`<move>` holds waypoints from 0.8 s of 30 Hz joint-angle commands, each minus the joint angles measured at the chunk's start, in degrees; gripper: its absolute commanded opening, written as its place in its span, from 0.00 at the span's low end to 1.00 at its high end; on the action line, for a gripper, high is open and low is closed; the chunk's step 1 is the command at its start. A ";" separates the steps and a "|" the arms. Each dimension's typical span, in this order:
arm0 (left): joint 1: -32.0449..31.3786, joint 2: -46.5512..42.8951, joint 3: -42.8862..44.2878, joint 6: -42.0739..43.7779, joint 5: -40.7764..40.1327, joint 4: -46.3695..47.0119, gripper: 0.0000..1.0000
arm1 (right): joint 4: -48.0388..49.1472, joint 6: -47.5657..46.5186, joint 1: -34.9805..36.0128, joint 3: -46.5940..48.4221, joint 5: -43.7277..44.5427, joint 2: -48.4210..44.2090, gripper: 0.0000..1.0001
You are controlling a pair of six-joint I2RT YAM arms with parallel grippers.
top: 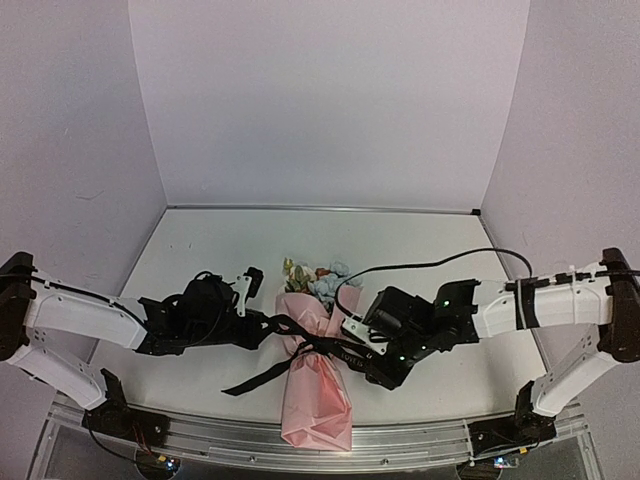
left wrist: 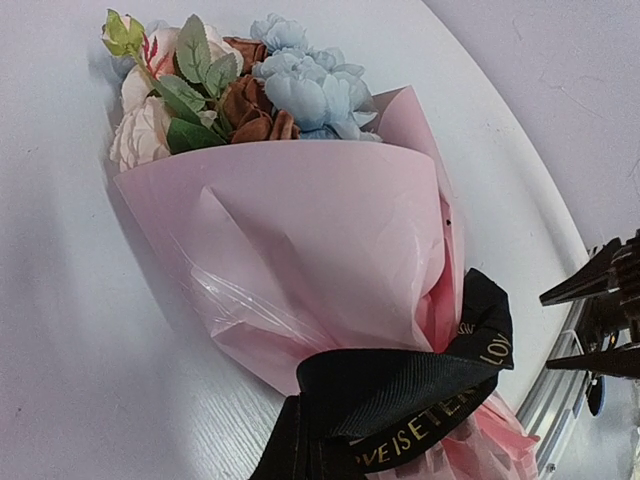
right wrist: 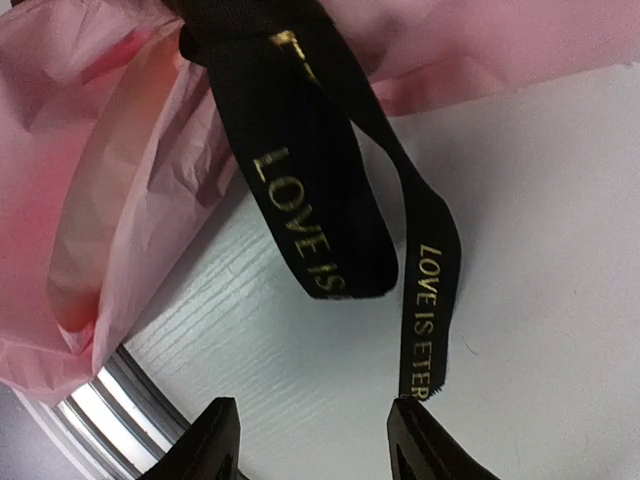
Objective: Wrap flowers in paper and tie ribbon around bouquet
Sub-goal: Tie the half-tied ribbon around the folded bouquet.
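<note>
Bouquet x1 | ribbon x1 | L tool prob pinching it | R tool wide

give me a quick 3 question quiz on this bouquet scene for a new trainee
1. True or false: the ribbon already goes around the paper.
2. The right gripper is: A open, B shut on the ribbon, C shut on the paper.
3. Which colour are the flowers nearest the paper's top edge in the left wrist view, and what word begins the ribbon's gold lettering?
Key: 1 true; 2 A; 3 pale blue, LOVE.
</note>
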 commanded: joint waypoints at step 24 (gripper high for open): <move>-0.01 -1.36 2.22 1.30 0.06 -1.22 0.00 | 12.79 7.31 3.92 2.59 23.72 14.05 0.43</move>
